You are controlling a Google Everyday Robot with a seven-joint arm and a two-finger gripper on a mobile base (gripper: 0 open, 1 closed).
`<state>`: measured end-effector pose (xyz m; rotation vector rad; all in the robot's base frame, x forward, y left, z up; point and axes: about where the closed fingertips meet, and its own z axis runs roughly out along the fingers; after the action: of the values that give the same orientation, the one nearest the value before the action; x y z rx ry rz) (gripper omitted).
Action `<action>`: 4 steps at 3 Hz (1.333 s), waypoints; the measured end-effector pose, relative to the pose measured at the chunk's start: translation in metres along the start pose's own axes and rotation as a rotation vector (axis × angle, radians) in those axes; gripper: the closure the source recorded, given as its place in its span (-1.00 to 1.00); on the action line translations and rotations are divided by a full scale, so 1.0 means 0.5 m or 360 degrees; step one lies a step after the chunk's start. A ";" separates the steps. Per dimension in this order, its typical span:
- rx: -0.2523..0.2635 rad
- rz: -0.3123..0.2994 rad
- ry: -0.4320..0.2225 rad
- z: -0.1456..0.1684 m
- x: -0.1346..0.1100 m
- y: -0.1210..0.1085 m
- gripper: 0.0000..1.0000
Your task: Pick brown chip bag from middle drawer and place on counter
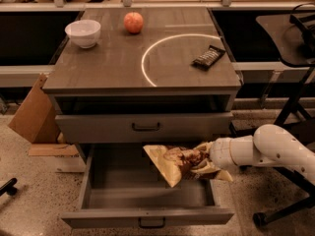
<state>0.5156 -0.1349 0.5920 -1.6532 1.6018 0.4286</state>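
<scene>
The brown chip bag point(179, 163), crinkly, dark in the centre and pale yellow at the edges, is pinched at its right end in my jaws, which sit at the tip of my white arm point(266, 149) reaching in from the right. The bag hangs over the pulled-out wide grey middle drawer point(147, 216), its lower corner dipping inside. Directly above it are the shut grey upper drawer point(142, 127) and the overhanging front edge of the grey-brown wood-grain bench point(98, 68). On that top lie a thin white arc point(143, 63), a small dark candy bar point(208, 57) at the right, and a red apple point(133, 22) and white bowl point(83, 33) at the back. A brown cardboard box point(34, 109) leans beside the cabinet's left side.
</scene>
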 end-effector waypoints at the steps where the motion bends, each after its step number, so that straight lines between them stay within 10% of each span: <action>1: 0.0069 -0.0135 0.0042 -0.079 -0.064 -0.010 1.00; 3: 0.0271 -0.0448 0.0056 -0.265 -0.242 -0.044 1.00; 4: 0.0272 -0.0452 0.0056 -0.264 -0.243 -0.046 1.00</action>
<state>0.4834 -0.1484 0.7698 -1.7292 1.3599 0.1142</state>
